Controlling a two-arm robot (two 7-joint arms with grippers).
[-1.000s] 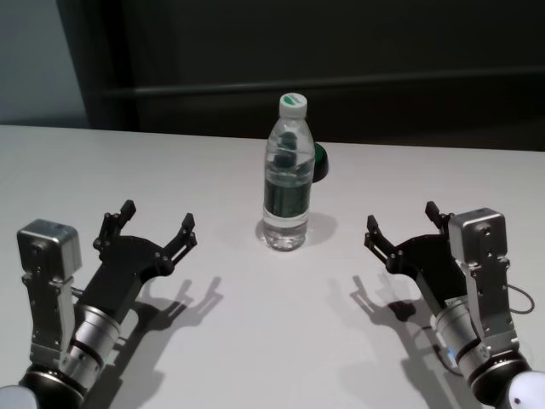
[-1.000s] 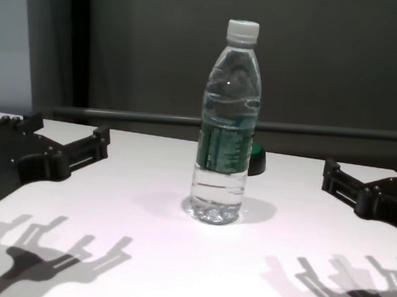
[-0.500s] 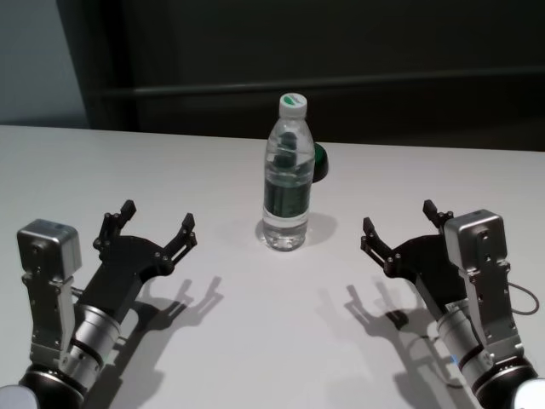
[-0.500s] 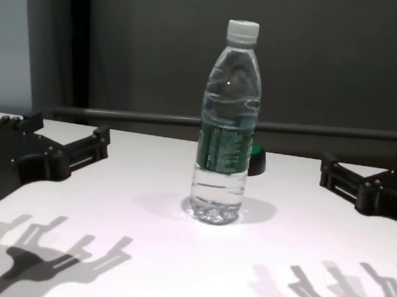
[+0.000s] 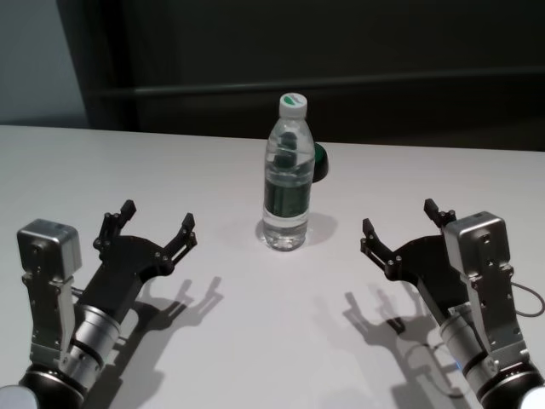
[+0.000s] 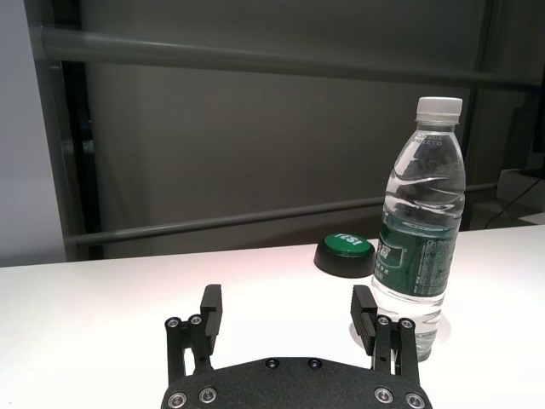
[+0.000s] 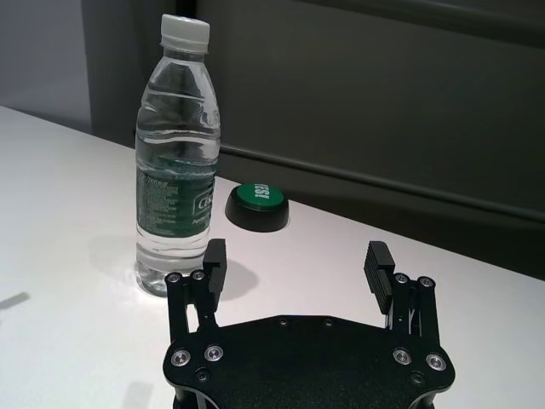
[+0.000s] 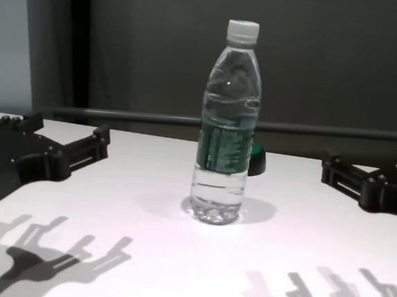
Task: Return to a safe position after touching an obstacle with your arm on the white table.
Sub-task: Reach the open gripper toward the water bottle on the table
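Head view shows you the upright bottle [image 5: 287, 175] mid-table, between both open-jawed grippers, right gripper [image 5: 400, 230] slightly nearer than left gripper [image 5: 152, 223].

White matte tabletop [image 5: 213, 341], plain. One clear water bottle [image 5: 287, 175] stands upright near the middle, white cap on, dark green label band, its base on the surface. Just behind it to the right sits a black-based, green-topped button [image 5: 319, 162].
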